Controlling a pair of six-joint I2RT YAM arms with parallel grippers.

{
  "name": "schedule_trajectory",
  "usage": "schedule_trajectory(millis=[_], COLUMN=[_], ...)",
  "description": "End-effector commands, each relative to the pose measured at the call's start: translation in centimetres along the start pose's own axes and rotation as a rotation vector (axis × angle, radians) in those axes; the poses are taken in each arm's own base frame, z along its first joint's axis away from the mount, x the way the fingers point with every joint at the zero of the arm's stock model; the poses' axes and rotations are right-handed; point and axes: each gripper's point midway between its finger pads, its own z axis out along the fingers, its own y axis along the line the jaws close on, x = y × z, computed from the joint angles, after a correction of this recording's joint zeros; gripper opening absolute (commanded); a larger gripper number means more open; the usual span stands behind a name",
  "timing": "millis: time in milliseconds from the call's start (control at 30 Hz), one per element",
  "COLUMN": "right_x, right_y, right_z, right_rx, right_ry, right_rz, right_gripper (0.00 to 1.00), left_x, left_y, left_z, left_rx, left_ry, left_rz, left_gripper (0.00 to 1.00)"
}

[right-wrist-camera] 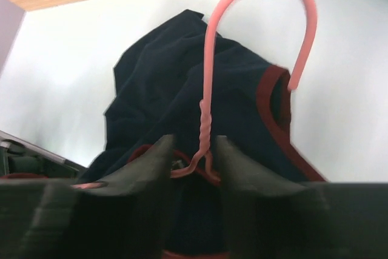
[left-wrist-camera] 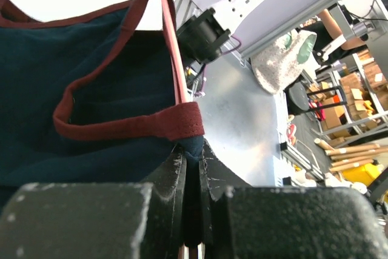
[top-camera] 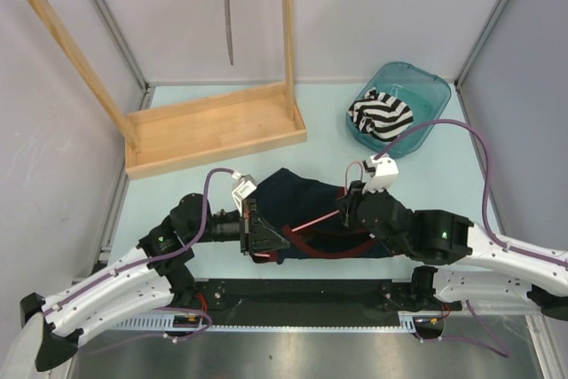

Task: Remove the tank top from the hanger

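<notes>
tank top (top-camera: 306, 194), still on its hanger (right-wrist-camera: 205, 77), held up above the near side of the table (top-camera: 426, 175). left pincer (left-wrist-camera: 194, 159) clamped on the cloth; right pincer (right-wrist-camera: 193, 144) parted astride the hanger's twisted neck, seemingly untouching. step in hand: securing the hanger. next, likely: grip the neck, draw hanger from cloth.

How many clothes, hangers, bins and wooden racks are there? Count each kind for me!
Clothes: 2, the tank top and the striped cloth
Hangers: 2, the pink hanger and the grey hanger
Bins: 1, the bin
Racks: 1, the wooden rack
Total: 6
</notes>
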Motion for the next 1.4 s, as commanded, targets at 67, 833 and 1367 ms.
schedule_trajectory(millis=[67, 833, 1367], right_x=[-1.2, -4.7, -3.0], right_y=[1.5, -1.1, -0.6], right_z=[1.1, 1.8, 2.5], right_rx=[-0.048, 0.202, 0.159], right_ry=[-0.071, -0.138, -0.088], right_rz=[0.052, -0.143, -0.128], right_gripper=[0.00, 0.00, 0.00], left_x=[-2.4, -4.4, -2.8], left_y=[-2.7, 4.3, 4.3], left_z=[-0.6, -2.0, 0.6], left_rx=[0.073, -0.435, -0.379], left_ry=[-0.094, -0.122, -0.078], left_rz=[0.056, 0.153, 0.164], left_gripper=[0.00, 0.33, 0.35])
